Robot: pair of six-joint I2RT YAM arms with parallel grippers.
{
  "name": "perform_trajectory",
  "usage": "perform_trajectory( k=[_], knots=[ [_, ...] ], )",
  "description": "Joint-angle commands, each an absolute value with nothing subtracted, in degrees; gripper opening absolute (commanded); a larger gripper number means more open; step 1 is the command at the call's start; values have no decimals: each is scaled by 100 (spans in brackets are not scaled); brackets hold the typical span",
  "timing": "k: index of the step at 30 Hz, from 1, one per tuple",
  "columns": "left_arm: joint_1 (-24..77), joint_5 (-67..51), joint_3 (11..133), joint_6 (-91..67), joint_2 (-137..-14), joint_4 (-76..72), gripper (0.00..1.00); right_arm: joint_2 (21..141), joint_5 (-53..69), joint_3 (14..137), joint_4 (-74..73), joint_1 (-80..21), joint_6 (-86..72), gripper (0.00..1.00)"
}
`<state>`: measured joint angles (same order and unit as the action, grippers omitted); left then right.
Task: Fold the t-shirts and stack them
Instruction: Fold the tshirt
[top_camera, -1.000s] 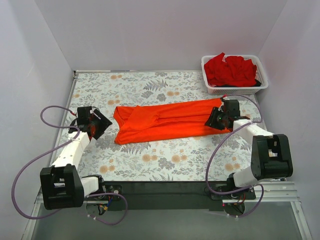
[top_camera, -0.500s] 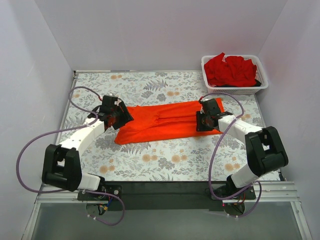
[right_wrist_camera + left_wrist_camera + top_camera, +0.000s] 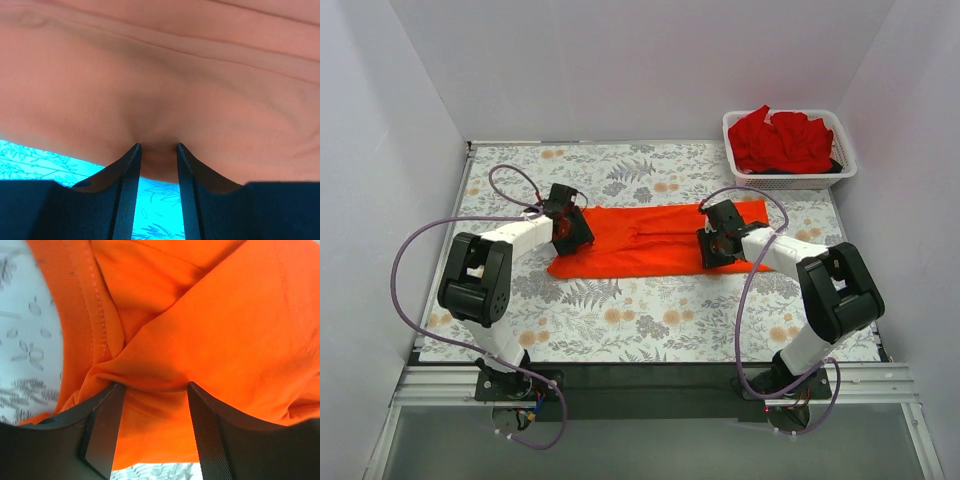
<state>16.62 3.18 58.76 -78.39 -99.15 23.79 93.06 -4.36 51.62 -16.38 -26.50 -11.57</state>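
The bright orange-red t-shirt (image 3: 650, 240) lies folded into a long strip across the middle of the table. My left gripper (image 3: 570, 228) is at its left end. In the left wrist view its fingers (image 3: 102, 432) stand wide apart with a raised fold of the orange cloth (image 3: 200, 325) between their tips. My right gripper (image 3: 715, 240) is on the strip's right part. Its fingers (image 3: 129, 180) are close together but not closed on the cloth (image 3: 160, 75) at its near edge. The deeper red t-shirts (image 3: 782, 140) are heaped in the basket.
The white mesh basket (image 3: 790, 182) stands at the back right corner of the flower-patterned table (image 3: 650, 320). Grey walls close in the left, back and right sides. Purple cables loop off both arms.
Both arms swung inward onto the shirt: the left gripper came from off the cloth at the left onto its left end, and the right gripper moved from the right end towards the middle.
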Motion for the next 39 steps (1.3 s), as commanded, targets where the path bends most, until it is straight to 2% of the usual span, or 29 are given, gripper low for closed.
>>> perform_trajectory(
  k=[1,9,14,18,22,27,28,30,32,39],
  knots=[
    [1652,703,6204,-7726,-10264,2373,52,9308,-62,4922,-2030,-2996,-1081,41],
    [1512,1256,7065,-6953,-11100,2426,53,9290,667,4991,-2688,-4191,-1362,41],
    [1512,1502,8023,-6189,-11899,2382,57,10087,641,6124,-3242,-5122,-1345,42],
    [1424,1845,8867,-5582,-12532,2356,60,10642,1414,6871,-3305,-5422,-1318,42],
    [1283,1837,9980,-5212,-13330,2294,61,11196,1661,7794,-3410,-5739,-1275,42],
    [1239,1469,10757,-5133,-13632,2294,66,11400,1190,8761,-3787,-5827,-1081,46],
    [1239,1433,10888,-5115,-13597,2285,71,11260,1056,8754,-3814,-5827,-1046,49],
    [1239,1380,10951,-5115,-13430,2250,73,11066,679,8623,-3919,-5801,-923,51],
    [1239,1257,10969,-5150,-13168,2206,80,10715,406,8421,-3981,-5757,-897,54],
    [1248,1371,10688,-6116,-12157,2433,82,9713,-316,7173,-3982,-5230,-827,60]
  ],
)
